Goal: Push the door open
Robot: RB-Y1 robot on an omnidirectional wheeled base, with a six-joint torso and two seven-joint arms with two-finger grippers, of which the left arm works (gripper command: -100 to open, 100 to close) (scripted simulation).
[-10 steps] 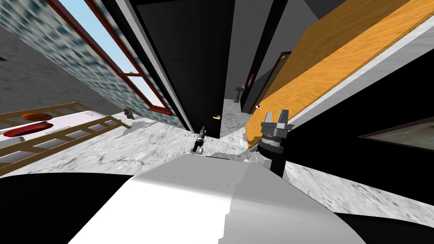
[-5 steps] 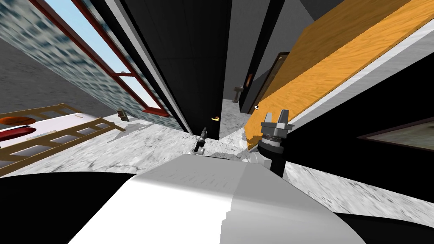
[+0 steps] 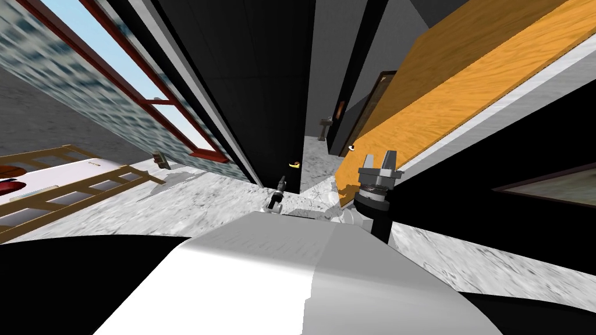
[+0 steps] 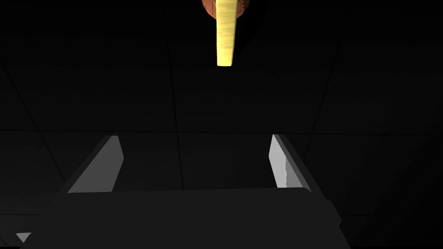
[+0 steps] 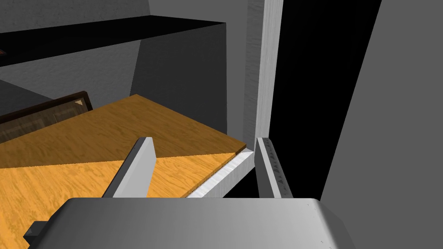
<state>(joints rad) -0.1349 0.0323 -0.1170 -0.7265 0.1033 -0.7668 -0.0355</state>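
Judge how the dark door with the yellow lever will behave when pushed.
The dark door looks like a rigid slab, so it should swing rather than flex. The left pincer faces it close by the yellow lever, at the free edge, so a modest push probably suffices. Its open, thin fingers might skid on the smooth face.

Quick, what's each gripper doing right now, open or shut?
Left gripper: open, empty, facing the dark door near its yellow handle.
Right gripper: open, empty.
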